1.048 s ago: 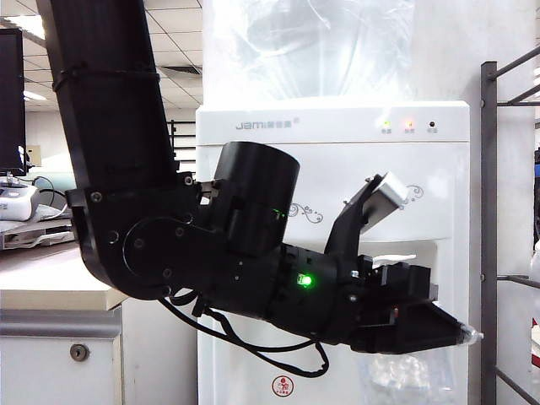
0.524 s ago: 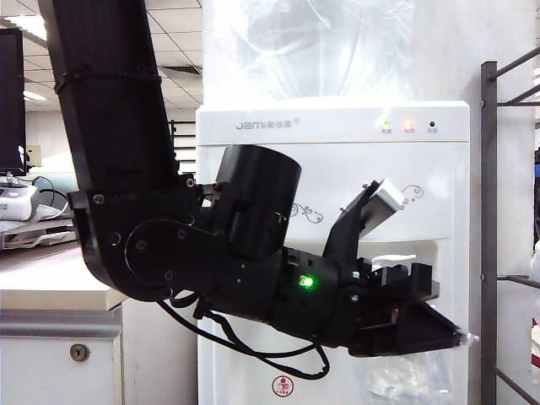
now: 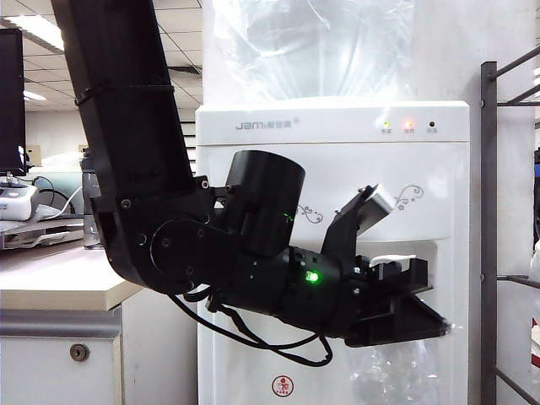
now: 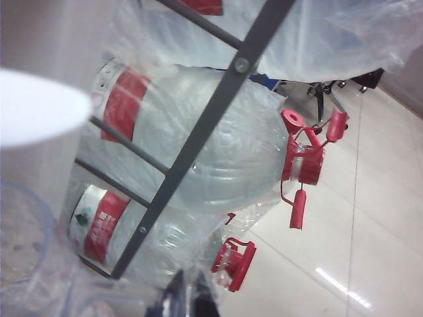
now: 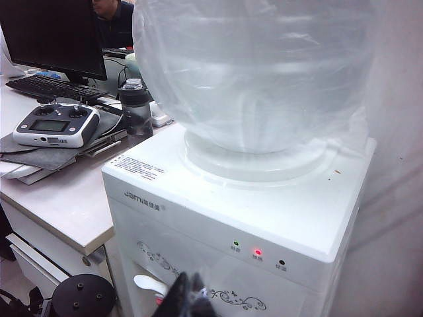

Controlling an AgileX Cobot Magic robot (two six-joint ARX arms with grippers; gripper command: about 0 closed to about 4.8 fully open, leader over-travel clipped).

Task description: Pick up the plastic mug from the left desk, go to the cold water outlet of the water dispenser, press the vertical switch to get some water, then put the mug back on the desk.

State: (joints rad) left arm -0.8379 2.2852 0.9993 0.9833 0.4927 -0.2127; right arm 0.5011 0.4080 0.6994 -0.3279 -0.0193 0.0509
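Note:
My left gripper [image 3: 432,326] reaches across the front of the white water dispenser [image 3: 337,169] into its tap recess, shut on the clear plastic mug [image 3: 395,375] that hangs below it. In the left wrist view the fingertips [image 4: 188,300] pinch the mug's see-through wall [image 4: 33,277]. A white vertical switch [image 3: 392,260] sticks out just above the gripper; its collar and the cold water outlet are hidden. The right wrist view shows the other lever [image 5: 151,284], with a red ring. My right gripper [image 5: 192,297] hovers above the dispenser [image 5: 264,205], shut and holding nothing. The left desk [image 3: 51,283] lies to the left.
A grey metal rack [image 3: 489,236] stands right of the dispenser, holding large water jugs with red caps [image 4: 218,152]. A big wrapped bottle [image 3: 312,46] sits on top. On the desk are a remote controller [image 5: 56,125], a dark grey bottle [image 5: 135,105] and a keyboard [image 5: 46,86].
My left gripper has drawn back to the left with the mug, ending under the white lever. The arm's elbow has shifted right. The right arm has not moved.

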